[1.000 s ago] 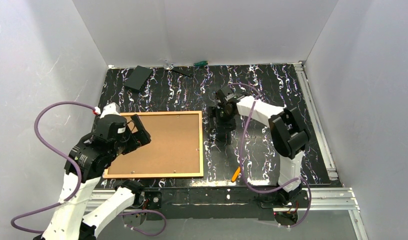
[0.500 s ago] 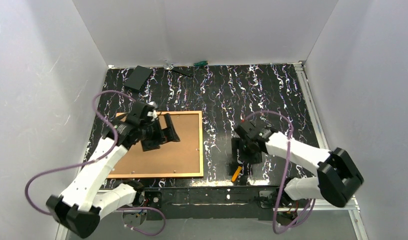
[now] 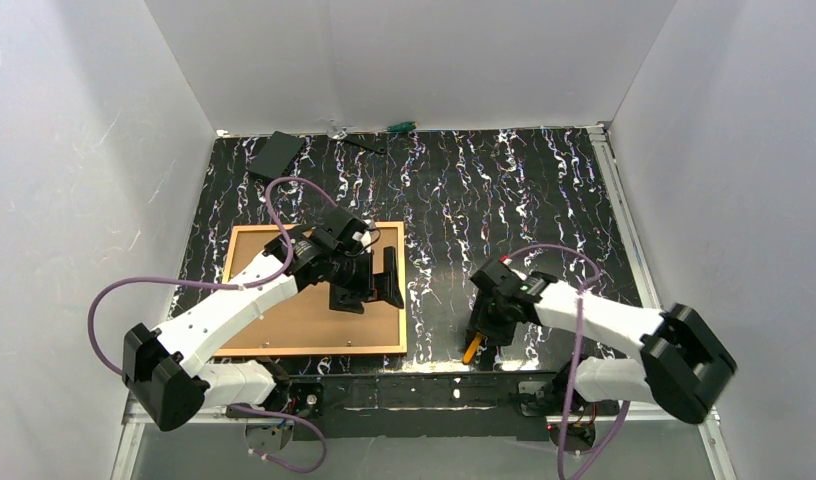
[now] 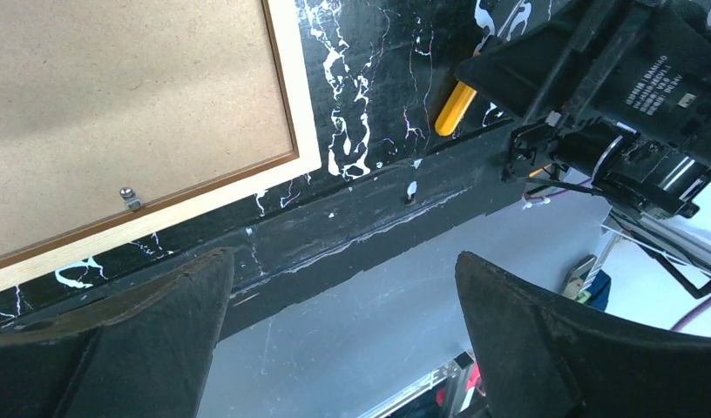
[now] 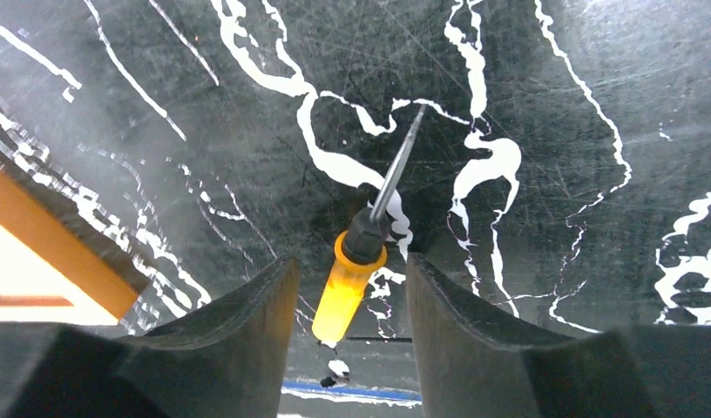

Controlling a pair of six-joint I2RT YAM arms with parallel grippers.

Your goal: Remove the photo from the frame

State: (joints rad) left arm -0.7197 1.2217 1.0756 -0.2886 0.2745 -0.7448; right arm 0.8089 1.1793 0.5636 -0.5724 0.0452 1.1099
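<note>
The frame [image 3: 304,350] lies face down at the left of the black marbled table. The photo's plain brown board back [image 3: 274,320] fills it; the print side is hidden. In the left wrist view the frame's rail [image 4: 304,148] holds the board [image 4: 134,96] with a small metal clip [image 4: 130,198]. My left gripper [image 3: 389,278] is open and empty above the frame's right rail; its jaws [image 4: 343,340] stand wide apart. My right gripper [image 3: 481,328] is open, low over an orange-handled screwdriver [image 5: 348,292], its fingers [image 5: 247,322] on either side of the handle.
The screwdriver [image 3: 471,349] lies near the table's front edge, right of the frame. A black flat box [image 3: 277,155] and a green-handled tool [image 3: 400,127] lie at the back wall. White walls close in three sides. A metal rail runs along the right edge [image 3: 634,250].
My left arm has swung right across the frame to its right rail. My right arm has come from mid-table toward the front edge and lowered over the screwdriver.
</note>
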